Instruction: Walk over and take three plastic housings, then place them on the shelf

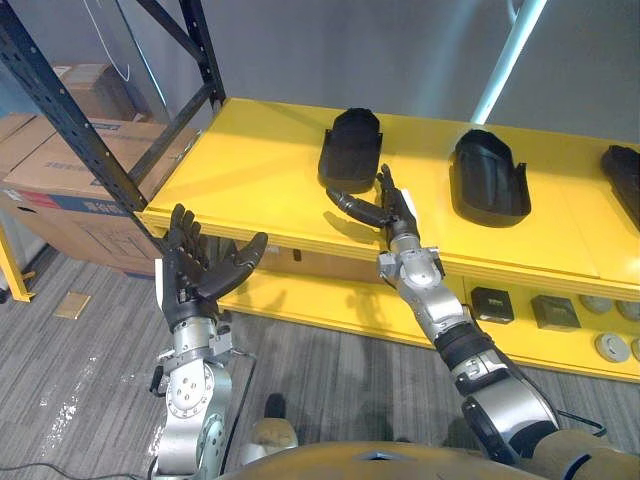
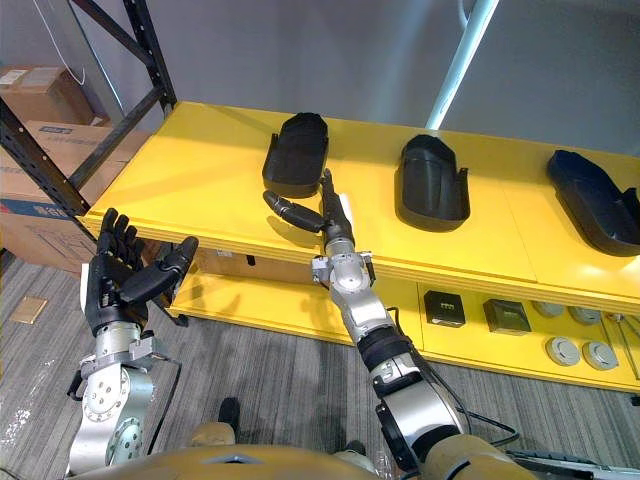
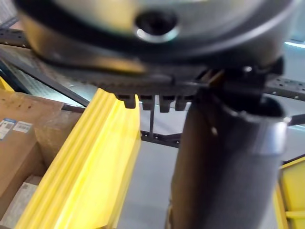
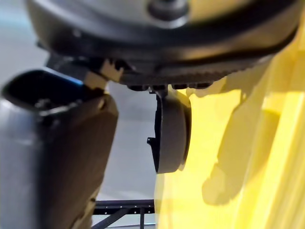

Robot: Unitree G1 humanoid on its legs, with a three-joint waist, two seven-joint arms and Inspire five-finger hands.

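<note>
Three black housings lie on the yellow shelf [image 1: 260,170], all on its top board and spaced along it.

- Left housing [image 1: 352,148]: long axis front to back, rounded closed end toward the back edge, wider end toward the front edge.
- Middle housing [image 1: 488,175]: same heading, domed end at the back, smooth rounded end facing the front edge.
- Right housing [image 2: 595,200]: long axis skewed, running from back-left to front-right, near the shelf's right end.

Right hand [image 1: 390,210]: over the front edge, just beside the left housing's front right corner. Fingers straight and pointing toward the back, thumb spread out to the left, nothing held. Contact with the housing cannot be told. The right wrist view shows a dark housing edge-on past the fingers, probably the left one.

Left hand [image 1: 195,265]: raised in front of the shelf's left front corner, well apart from the housings. Fingers straight and pointing forward, thumb out, empty.

Surroundings:
- A lower tier [image 1: 330,305] carries small parts [image 1: 491,303] toward its right end.
- A dark rack upright [image 1: 75,125] with diagonal braces stands at the shelf's left.
- Cartons [image 1: 60,190] sit behind it.
- Grey floor [image 1: 330,370], grey wall [image 1: 350,50].
</note>
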